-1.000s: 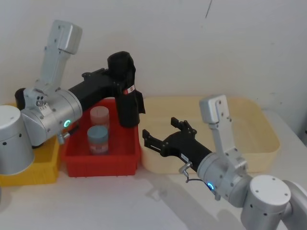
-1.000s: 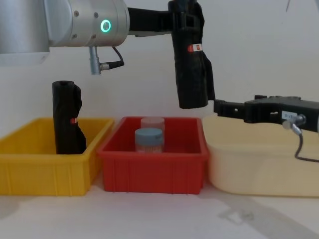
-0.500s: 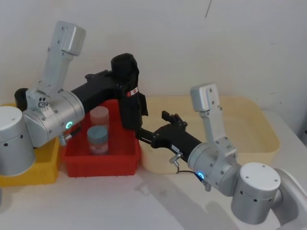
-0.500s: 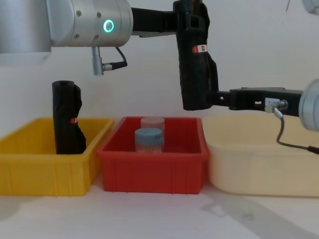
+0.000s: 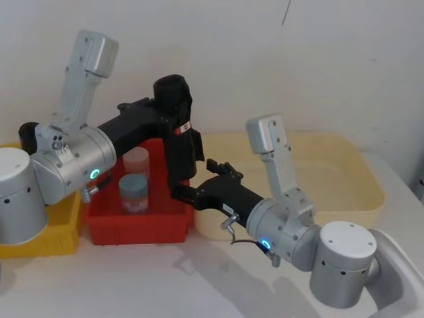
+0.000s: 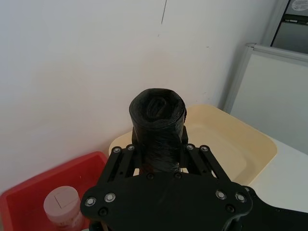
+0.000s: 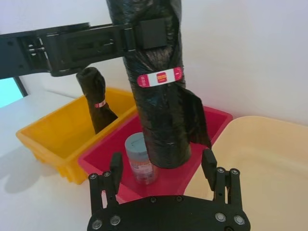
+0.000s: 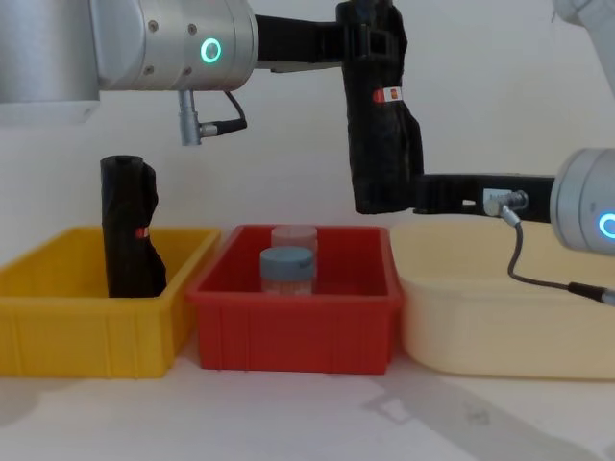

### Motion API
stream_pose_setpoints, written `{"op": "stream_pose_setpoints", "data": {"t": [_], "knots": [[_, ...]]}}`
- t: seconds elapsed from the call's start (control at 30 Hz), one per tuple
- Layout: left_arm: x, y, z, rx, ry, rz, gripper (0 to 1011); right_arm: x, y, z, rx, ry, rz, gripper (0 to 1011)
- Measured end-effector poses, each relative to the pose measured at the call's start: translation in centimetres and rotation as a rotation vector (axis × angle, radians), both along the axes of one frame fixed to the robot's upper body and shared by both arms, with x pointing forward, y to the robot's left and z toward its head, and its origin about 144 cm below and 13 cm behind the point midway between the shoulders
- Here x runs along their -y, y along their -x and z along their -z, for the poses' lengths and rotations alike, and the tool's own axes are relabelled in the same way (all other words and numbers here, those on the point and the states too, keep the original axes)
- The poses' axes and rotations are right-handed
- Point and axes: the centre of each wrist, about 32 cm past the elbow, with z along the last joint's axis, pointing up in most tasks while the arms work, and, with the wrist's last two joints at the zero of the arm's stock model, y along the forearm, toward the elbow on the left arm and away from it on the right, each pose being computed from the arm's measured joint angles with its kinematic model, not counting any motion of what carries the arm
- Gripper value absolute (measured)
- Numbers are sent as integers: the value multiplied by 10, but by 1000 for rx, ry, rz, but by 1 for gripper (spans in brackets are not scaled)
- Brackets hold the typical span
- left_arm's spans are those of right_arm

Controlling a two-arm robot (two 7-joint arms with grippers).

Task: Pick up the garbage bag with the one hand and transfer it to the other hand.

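The garbage bag [image 5: 177,142], a tall black roll with a red-and-white label band, hangs upright in the air over the right edge of the red bin [image 5: 139,228]. My left gripper [image 5: 173,119] is shut on its upper part, just above the label. In the right wrist view the bag [image 7: 156,96] stands between the spread fingers of my right gripper [image 7: 162,166], which is open around the bag's lower end. From the chest, the right gripper [image 8: 408,197] reaches in level from the right to the bottom of the bag [image 8: 380,125]. The left wrist view looks down on the bag's top [image 6: 158,108].
The red bin holds two lidded jars [image 8: 286,269]. A yellow bin [image 8: 58,317] on the left holds another black roll [image 8: 130,230]. A large cream tub [image 5: 358,199] lies on the right, under my right arm.
My right gripper has moved left from over the cream tub until its open fingers stand either side of the bag's lower end. The left gripper and bag have barely shifted.
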Motion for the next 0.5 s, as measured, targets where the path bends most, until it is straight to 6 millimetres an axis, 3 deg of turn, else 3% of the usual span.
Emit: {"op": "stream_pose_setpoints", "data": {"t": [0.5], "knots": [[0, 0, 0, 0, -1, 2, 381, -12, -2, -8, 45, 25, -35, 1001]]}}
